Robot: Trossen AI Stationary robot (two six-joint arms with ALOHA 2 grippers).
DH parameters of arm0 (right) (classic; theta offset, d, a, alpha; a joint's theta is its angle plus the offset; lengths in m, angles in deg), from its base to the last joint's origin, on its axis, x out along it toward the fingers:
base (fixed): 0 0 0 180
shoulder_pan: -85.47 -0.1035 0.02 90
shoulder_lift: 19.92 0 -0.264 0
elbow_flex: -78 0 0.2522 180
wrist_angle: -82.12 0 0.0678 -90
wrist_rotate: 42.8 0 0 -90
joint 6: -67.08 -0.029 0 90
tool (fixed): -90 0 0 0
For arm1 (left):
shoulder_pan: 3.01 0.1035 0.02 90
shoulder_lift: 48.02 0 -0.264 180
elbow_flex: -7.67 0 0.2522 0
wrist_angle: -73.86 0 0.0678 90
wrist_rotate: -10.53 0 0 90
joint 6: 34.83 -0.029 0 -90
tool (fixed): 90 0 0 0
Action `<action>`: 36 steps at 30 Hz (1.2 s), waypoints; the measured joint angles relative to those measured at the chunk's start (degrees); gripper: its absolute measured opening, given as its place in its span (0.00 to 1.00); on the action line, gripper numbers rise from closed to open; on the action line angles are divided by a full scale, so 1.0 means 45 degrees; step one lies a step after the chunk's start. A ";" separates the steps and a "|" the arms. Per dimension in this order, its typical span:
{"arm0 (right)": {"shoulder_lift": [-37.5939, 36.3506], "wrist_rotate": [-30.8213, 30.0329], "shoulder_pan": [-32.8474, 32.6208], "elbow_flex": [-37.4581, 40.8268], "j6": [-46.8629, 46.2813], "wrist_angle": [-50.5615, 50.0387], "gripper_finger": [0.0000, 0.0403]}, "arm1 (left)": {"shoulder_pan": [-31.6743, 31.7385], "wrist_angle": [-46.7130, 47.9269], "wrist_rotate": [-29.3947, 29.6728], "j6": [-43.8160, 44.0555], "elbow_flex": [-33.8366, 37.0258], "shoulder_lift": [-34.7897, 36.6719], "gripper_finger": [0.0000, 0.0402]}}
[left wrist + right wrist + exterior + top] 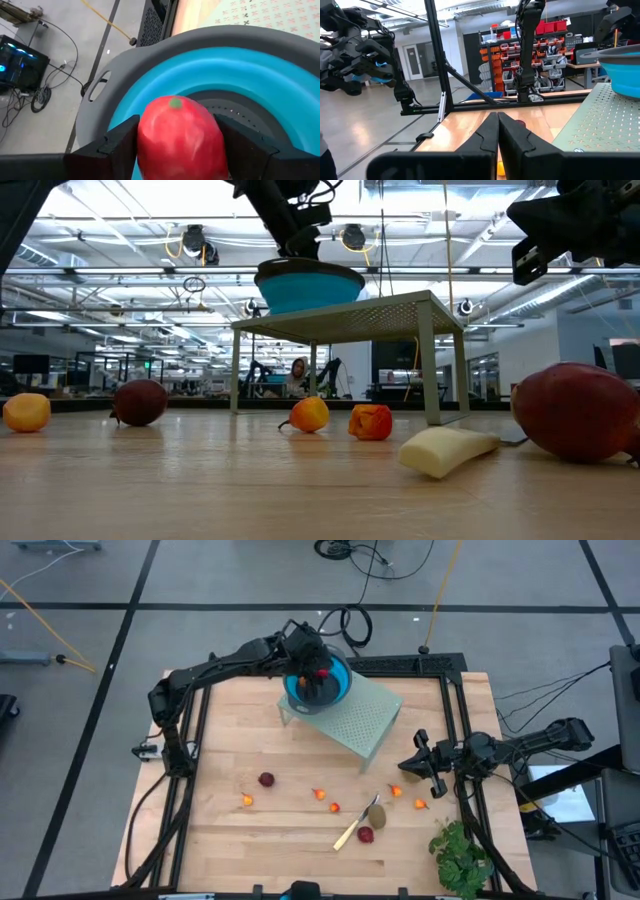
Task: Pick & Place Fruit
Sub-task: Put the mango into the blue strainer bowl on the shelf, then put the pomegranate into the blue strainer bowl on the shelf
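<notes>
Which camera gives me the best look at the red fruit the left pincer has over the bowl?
The left wrist view: the red fruit fills it, between the fingers above the blue bowl. The high view shows only a red speck; the low and right wrist views hide it.

Bowl (338, 690) on raised stand (362, 720) (back of table (230, 850)), knife (352, 830) among scattered fruit (266, 779) in front

Red fruit (180, 137), blue bowl (260, 75) with grey rim, pale green perforated stand (355, 718)

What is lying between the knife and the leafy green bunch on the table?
In the high view, a brownish-green oval fruit and a dark red ball lie beside the knife; from there to the leafy bunch the wood is bare.
</notes>
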 joint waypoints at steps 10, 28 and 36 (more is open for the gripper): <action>0.0000 0.0000 0.0000 0.0000 0.0000 0.0010 0.00 | -0.0001 -0.0052 0.0542 -0.0212 0.0000 0.0000 0.67; 0.0001 0.0010 0.0000 0.0000 0.0000 0.0010 0.00 | -0.1246 0.0570 0.2773 0.2077 0.0015 0.3227 0.67; 0.0000 0.0063 0.0002 0.0000 0.0000 -0.0122 0.00 | -0.2156 0.2168 0.2971 0.4822 0.0015 0.4538 0.67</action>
